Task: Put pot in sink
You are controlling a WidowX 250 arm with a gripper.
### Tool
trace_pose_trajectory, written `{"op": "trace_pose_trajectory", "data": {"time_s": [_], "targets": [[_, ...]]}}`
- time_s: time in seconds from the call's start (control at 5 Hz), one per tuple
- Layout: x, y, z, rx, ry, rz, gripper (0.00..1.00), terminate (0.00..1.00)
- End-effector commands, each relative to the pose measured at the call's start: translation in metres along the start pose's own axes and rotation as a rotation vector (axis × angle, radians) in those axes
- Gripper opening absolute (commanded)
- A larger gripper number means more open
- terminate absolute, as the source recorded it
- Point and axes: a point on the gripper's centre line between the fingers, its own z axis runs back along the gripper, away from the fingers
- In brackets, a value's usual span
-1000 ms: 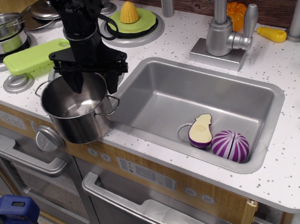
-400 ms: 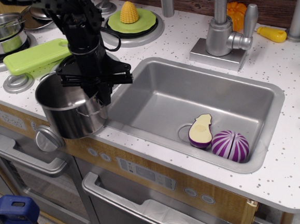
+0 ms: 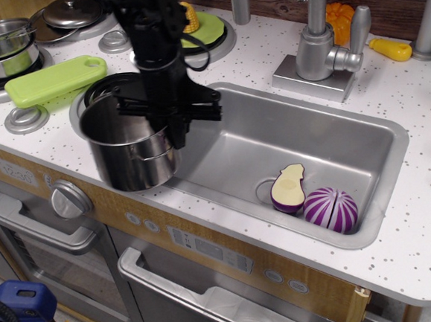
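The tall shiny steel pot [image 3: 129,149] hangs tilted above the counter's front edge, just left of the sink [image 3: 236,141]. My black gripper [image 3: 174,123] is shut on the pot's right rim, one finger inside and one outside. The pot is lifted off the counter. The grey rectangular sink sits to the right, set in the white speckled countertop, and holds a halved eggplant [image 3: 288,188] and a purple striped onion half [image 3: 331,209] at its front right.
A green cutting board [image 3: 51,80] lies left of the pot. Two stacked, shallower steel pots stand on the far-left burner. A corn cob on a green plate [image 3: 203,25] is behind. The faucet [image 3: 318,41] stands behind the sink.
The gripper has closed on the pot's rim, lifted it off the counter and carried it to the right, towards the sink's left edge. The pot now tilts.
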Motion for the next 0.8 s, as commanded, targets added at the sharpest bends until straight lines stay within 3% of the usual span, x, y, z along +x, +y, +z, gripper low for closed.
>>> {"op": "trace_pose_trajectory", "data": {"time_s": [0.0,0.2,0.6], "targets": [[0.031,-0.031,0.005,-0.057,-0.175,-0.068,0.00,0.00],[0.048,-0.047,-0.012,-0.092,-0.247,-0.139,0.00,0.00],[0.054,-0.064,-0.029,-0.155,-0.262,-0.185,0.00,0.00]]}}
